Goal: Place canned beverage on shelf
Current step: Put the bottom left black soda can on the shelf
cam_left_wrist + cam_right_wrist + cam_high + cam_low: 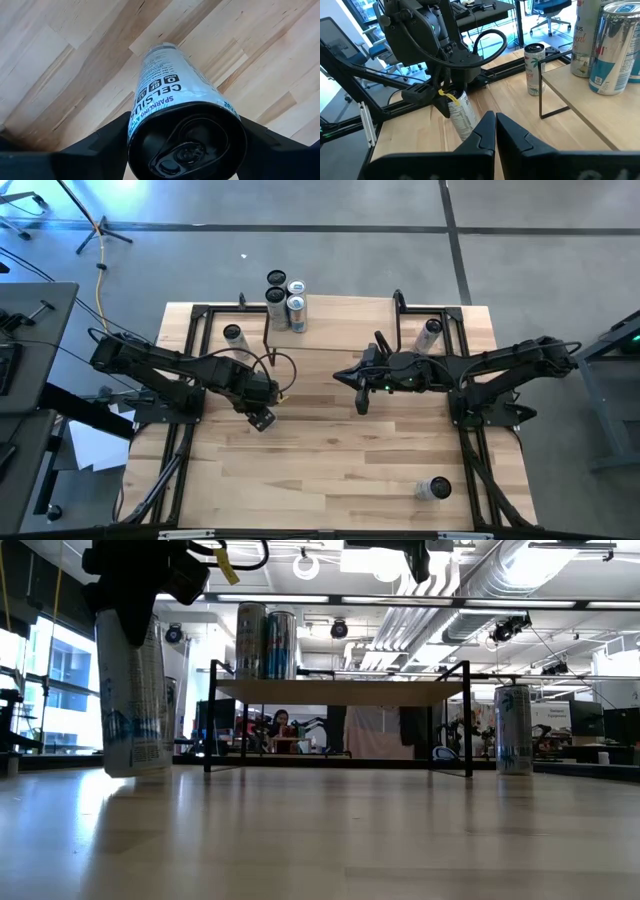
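Left of centre on the table [330,470], the white can [170,95] stands gripped near its top by the left hand [261,406], fingers clamped on either side of it; in the low view its base sits just at the wood, and whether it touches I cannot tell. Across from it, well apart toward the far edge, the shelf [340,692] stands on its thin black legs with four cans [285,300] clustered at one end of the board. Over to the right hand [352,378]: it hovers near the table's middle, pointing toward the left arm, its fingers pressed together and holding nothing. A palm-print can [535,69] stands upright on the table just beside the shelf's leg, on the left arm's side. Another can [429,335] stands at the far right by the right arm's frame, and one more [434,489] stands upright near the front right corner.
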Controlling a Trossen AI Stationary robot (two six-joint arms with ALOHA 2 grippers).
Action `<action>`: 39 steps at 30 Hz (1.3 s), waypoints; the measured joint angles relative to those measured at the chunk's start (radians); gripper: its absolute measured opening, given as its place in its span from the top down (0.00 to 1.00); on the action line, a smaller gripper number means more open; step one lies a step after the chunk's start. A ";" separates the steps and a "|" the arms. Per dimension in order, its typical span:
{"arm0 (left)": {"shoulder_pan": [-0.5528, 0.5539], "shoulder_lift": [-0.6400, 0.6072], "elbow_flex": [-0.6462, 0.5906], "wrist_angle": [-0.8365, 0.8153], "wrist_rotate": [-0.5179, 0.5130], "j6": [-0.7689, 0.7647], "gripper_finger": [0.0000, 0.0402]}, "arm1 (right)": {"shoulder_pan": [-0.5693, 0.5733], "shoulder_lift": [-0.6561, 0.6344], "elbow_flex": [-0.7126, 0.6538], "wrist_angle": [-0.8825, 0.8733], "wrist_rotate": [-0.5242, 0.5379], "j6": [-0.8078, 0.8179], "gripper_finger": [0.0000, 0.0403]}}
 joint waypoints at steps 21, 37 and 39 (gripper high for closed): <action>0.015 -0.064 0.065 0.001 -0.029 0.128 0.25 | 0.000 0.000 0.000 -0.001 0.000 -0.001 1.00; -0.103 -0.394 0.115 0.018 -0.477 0.148 0.25 | 0.000 0.000 0.000 -0.004 0.003 0.003 1.00; -0.143 -0.435 0.108 0.042 -0.546 0.147 0.25 | -0.001 0.000 0.000 -0.004 0.003 0.012 1.00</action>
